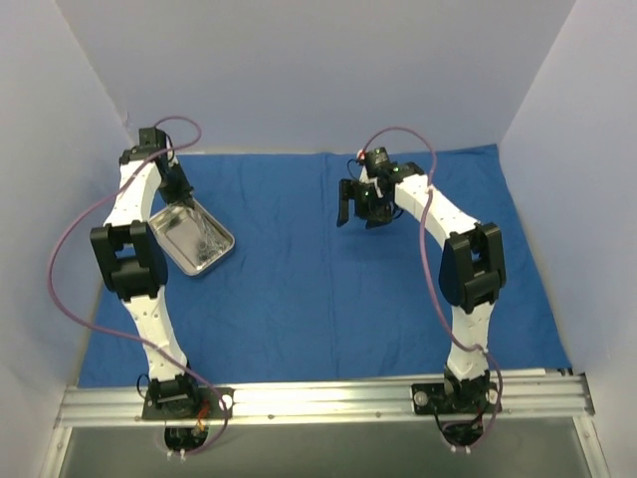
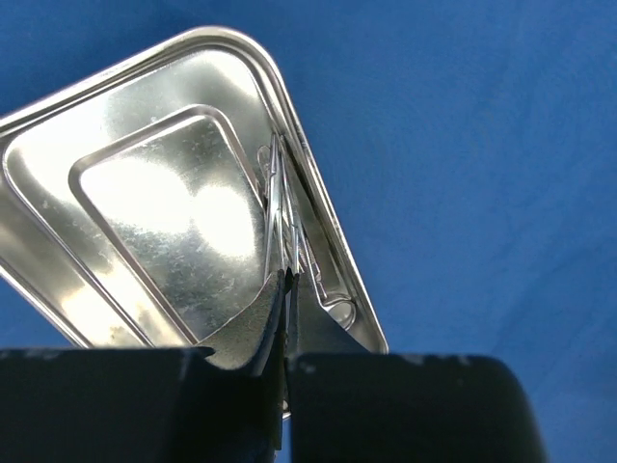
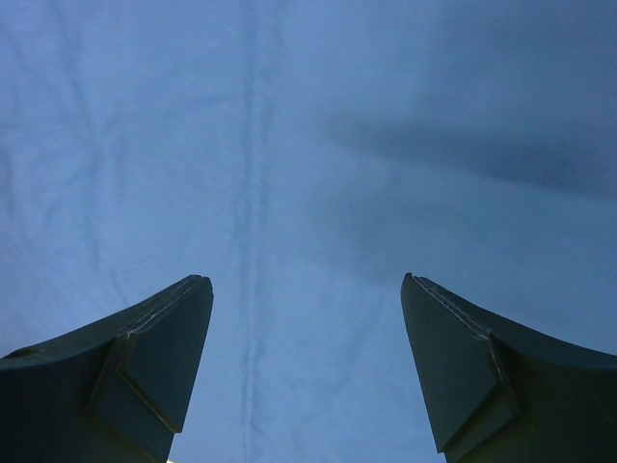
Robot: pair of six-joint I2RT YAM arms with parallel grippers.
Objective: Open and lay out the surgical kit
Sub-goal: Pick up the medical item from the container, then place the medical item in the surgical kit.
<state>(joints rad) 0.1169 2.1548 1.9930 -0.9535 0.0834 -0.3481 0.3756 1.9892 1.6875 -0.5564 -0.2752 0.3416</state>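
The royal-blue cloth (image 1: 318,269) lies spread flat over the table. The shiny steel tray (image 1: 179,244) sits on it at the left, turned diagonally. My left gripper (image 1: 192,211) is low over the tray. In the left wrist view the left gripper (image 2: 287,276) is shut on a thin steel instrument, lifted above the others that lie against the tray's (image 2: 145,193) right wall, with a ring handle (image 2: 339,307) beside the fingers. My right gripper (image 1: 358,204) hangs open and empty above the middle of the cloth, and the right wrist view shows only cloth (image 3: 289,145) between its fingertips (image 3: 307,282).
White walls enclose the table on the left, back and right. An aluminium rail (image 1: 318,398) carrying both arm bases runs along the near edge. The cloth shows faint fold creases (image 3: 253,193).
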